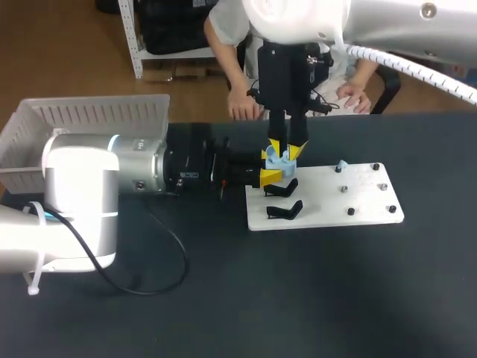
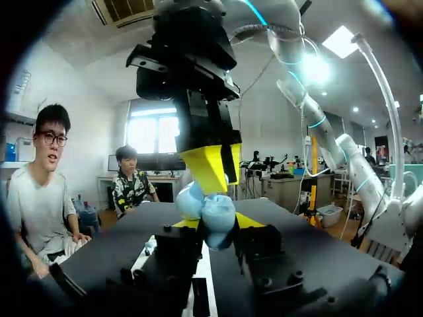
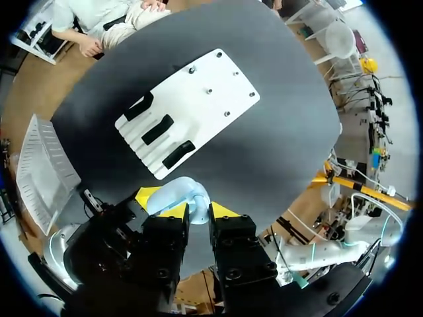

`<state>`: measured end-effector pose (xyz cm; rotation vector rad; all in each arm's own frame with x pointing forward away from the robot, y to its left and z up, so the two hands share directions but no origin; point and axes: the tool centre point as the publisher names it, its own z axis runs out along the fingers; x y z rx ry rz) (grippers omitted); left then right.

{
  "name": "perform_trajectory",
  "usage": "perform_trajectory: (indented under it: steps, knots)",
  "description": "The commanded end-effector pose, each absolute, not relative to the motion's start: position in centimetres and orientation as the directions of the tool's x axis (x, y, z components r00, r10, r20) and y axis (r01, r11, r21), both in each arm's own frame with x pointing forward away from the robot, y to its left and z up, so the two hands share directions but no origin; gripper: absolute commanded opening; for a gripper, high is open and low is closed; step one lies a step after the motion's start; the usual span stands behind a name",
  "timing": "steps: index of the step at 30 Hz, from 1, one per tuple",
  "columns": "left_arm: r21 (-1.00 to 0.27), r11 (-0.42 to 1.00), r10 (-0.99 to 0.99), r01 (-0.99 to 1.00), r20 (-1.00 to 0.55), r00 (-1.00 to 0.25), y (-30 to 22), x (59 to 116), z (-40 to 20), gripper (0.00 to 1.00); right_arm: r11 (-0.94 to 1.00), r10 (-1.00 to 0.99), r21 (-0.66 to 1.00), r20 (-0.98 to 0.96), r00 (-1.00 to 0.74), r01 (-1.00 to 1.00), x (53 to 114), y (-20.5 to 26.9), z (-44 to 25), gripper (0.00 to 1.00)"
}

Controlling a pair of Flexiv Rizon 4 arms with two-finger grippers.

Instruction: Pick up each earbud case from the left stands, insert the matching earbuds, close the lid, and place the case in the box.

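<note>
Earbud case (image 1: 279,158) (light blue) is off the stands (image 1: 286,210), held in air over the white board (image 1: 373,212) on the table (image 1: 298,298). R gripper (image 1: 286,150) fingers set an earbud into it from above. L gripper (image 2: 218,223) fingers clamp its sides, I think. Earbuds not yet in, and lid and box (image 1: 89,115) steps remain, so approx. early stage.

Head view looks down from above and behind; left wrist view looks level across the table (image 1: 335,298) (close to the blue case (image 2: 210,214)); right wrist view faces straight down. All share the case.
</note>
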<state>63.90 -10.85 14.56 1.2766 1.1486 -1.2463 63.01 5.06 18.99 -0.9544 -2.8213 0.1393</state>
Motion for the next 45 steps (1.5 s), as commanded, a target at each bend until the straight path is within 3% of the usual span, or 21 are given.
perform_trajectory:
  steps: [1,4,5,7,10,13,16,22,26,33,45]
  knots:
    - [0.032,-0.071,-0.008,0.997,-0.999,0.032,-10.9,63.8,14.5,0.00,0.792,0.609,-0.147,0.129,-0.783,0.592,63.3,5.3,18.9,0.00]
    - [0.032,-0.071,-0.008,0.997,-0.999,0.032,-10.9,63.8,14.5,0.00,0.793,0.609,-0.147,0.133,-0.782,0.592,63.3,5.4,18.8,0.00]
    - [0.032,-0.071,-0.008,0.997,-0.999,0.032,-10.9,63.8,14.5,0.00,0.792,0.609,-0.145,0.136,-0.781,0.593,63.3,5.4,18.7,0.05]
    - [0.032,-0.071,-0.008,0.997,-0.999,0.032,-10.9,63.8,14.5,0.00,0.793,0.609,-0.141,0.141,-0.781,0.593,63.1,5.5,18.7,0.33]
    - [0.032,-0.071,-0.008,0.997,-0.999,0.032,-10.9,63.8,14.5,0.00,0.791,0.611,-0.138,0.145,-0.778,0.595,63.0,5.2,18.9,0.46]
    - [0.032,-0.071,-0.008,0.997,-0.999,0.032,-10.9,63.8,14.5,0.00,0.796,0.605,-0.109,0.152,-0.781,0.596,62.6,5.2,19.3,0.44]
    - [0.032,-0.071,-0.008,0.997,-0.999,0.032,-10.9,63.8,14.5,0.00,0.804,0.594,-0.060,0.149,-0.791,0.592,62.1,5.1,20.1,0.35]
    - [0.032,-0.071,-0.008,0.997,-0.999,0.032,-10.9,63.8,14.5,0.00,0.847,0.514,0.084,0.120,-0.850,0.524,61.0,4.0,21.8,0.40]
    - [0.032,-0.071,-0.008,0.997,-0.999,0.032,-10.9,63.8,14.5,0.00,0.901,0.395,0.199,-0.014,-0.919,0.385,60.9,2.4,22.9,0.50]
    - [0.032,-0.071,-0.008,0.997,-0.999,0.032,-10.9,63.8,14.5,0.00,0.929,0.303,0.267,-0.155,-0.940,0.255,63.1,-1.5,22.4,0.45]
    - [0.032,-0.071,-0.008,0.997,-0.999,0.032,-10.9,63.8,14.5,0.00,0.960,0.150,0.257,-0.148,-0.977,0.108,68.1,-6.0,18.3,0.45]
